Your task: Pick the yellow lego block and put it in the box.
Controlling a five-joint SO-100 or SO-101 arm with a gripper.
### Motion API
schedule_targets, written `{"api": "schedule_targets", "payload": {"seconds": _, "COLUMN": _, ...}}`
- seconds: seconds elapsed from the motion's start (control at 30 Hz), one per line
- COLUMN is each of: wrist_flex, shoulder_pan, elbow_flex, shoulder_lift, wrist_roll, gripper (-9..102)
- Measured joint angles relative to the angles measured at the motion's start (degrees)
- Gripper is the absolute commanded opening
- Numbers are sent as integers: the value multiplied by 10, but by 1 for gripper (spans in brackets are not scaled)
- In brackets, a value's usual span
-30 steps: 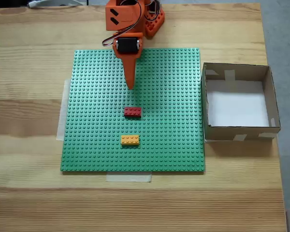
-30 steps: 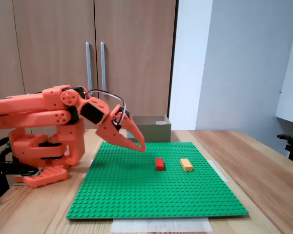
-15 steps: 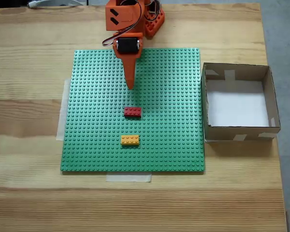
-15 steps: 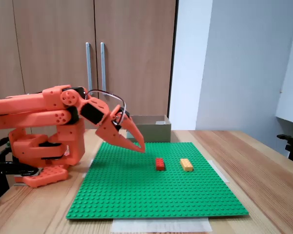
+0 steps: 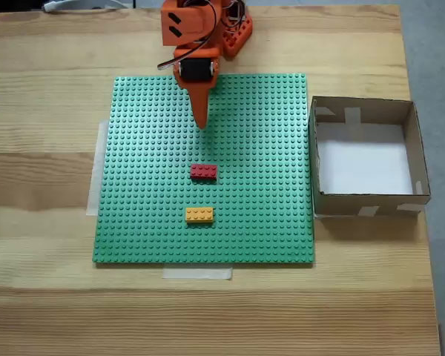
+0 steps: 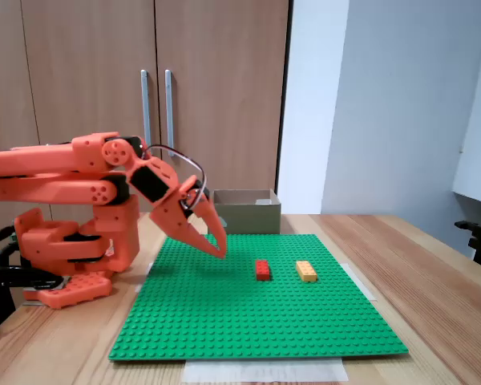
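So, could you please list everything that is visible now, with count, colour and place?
yellow brick: one, yellow-orange, on the baseplate, nearest the front edge in the top view
red brick: one, red, on the baseplate, between the yellow brick and the tool
baseplate: one, green, studded, flat on the table
box: one, brown cardboard with white bottom, right of the baseplate in the top view, nothing inside
tape: pale strips, at the baseplate's edges
table: one, light wood
cabinet: one, brown, two doors with metal handles, behind the table
arm: one, orange, at the table's far edge
tool: one, orange, above the baseplate, pointing down, holding nothing
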Motion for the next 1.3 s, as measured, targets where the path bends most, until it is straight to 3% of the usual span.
{"api": "schedule_targets", "payload": {"seconds": 0.6, "wrist_flex": 74, "shoulder_pan": 0, "elbow_flex": -204, "shoulder_lift": -176, "wrist_roll": 11, "gripper": -1}}
{"api": "schedule_targets", "payload": {"seconds": 1.0, "wrist_flex": 138, "shoulder_pan": -10, "elbow_flex": -480, "shoulder_lift": -471, "wrist_roll": 23, "gripper": -1}}
{"api": "schedule_targets", "payload": {"seconds": 1.3, "wrist_flex": 126, "shoulder_pan": -1, "elbow_flex": -605, "shoulder_lift": -642, "wrist_roll": 16, "gripper": 1}}
